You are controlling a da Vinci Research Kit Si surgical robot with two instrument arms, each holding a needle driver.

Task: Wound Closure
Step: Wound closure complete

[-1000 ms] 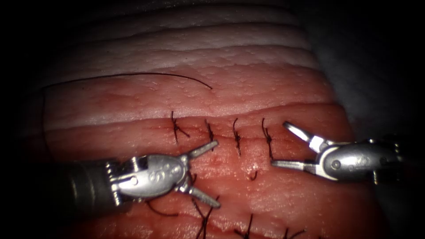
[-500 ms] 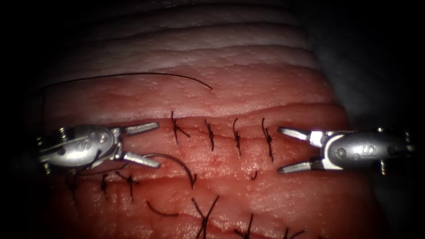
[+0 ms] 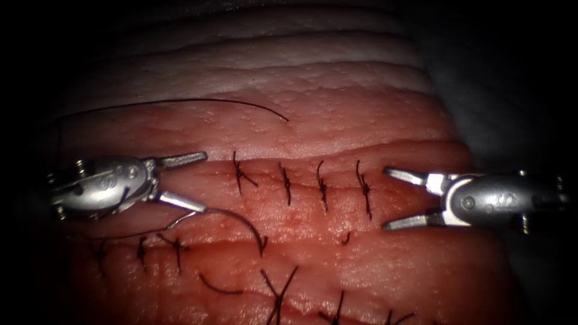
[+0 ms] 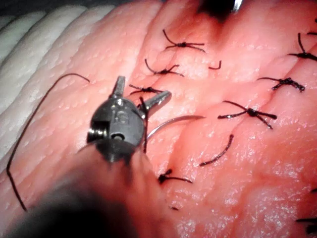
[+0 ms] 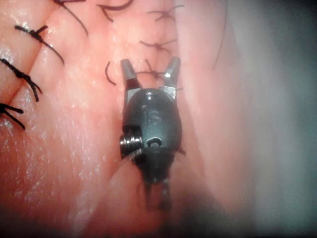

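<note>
The tissue carries a stitched cut that runs across the endoscope view. My left tool stands open at the cut's left end and holds nothing. The curved needle lies on the tissue just below the cut, its left end by the lower jaw's tip. Whether its point is in the tissue I cannot tell. My right tool stands open and empty at the cut's right end. The left wrist view has the left tool open above the needle. The right wrist view has the right tool open.
A long loose thread arcs over the pale upper tissue and drops down at the left. A second row of stitches runs below the needle. Cut ends of thread lie near it. The tissue's edge falls away at the right.
The left tool has drawn back from the middle to the cut's left end, jaws still open, uncovering the needle, which has not moved. The right tool's jaws have levelled and shifted slightly right.
</note>
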